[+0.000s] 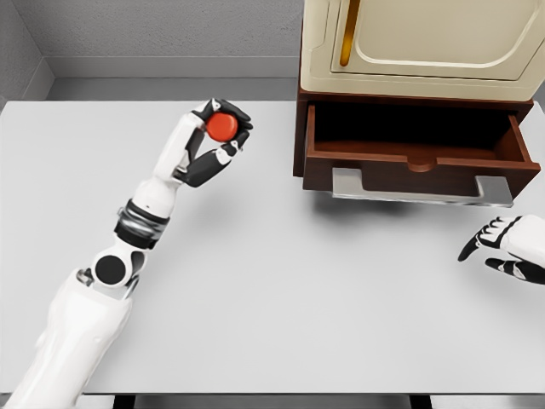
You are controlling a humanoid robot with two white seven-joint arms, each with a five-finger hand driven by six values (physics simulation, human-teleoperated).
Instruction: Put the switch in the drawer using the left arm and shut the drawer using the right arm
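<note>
A broad, flat, pale grey table (272, 307) fills most of the head view, its far edge meeting a grey floor strip and a plain grey wall (162, 30) behind. The white left hand (213, 141) is raised over the table's far left part, its black-tipped fingers (241, 132) curled around a small round red switch (223, 127), which sits clamped between thumb and fingers, clear of the surface. To the right of that hand, at the table's far right, stands a cabinet with a cream panelled door (426, 43) and a dark brown wooden drawer (417, 158) pulled open, a grey metal handle (421, 189) across its front. Nearer than the drawer, at the right edge, the right hand (507, 247) rests over the table, fingers loosely spread, holding nothing.
</note>
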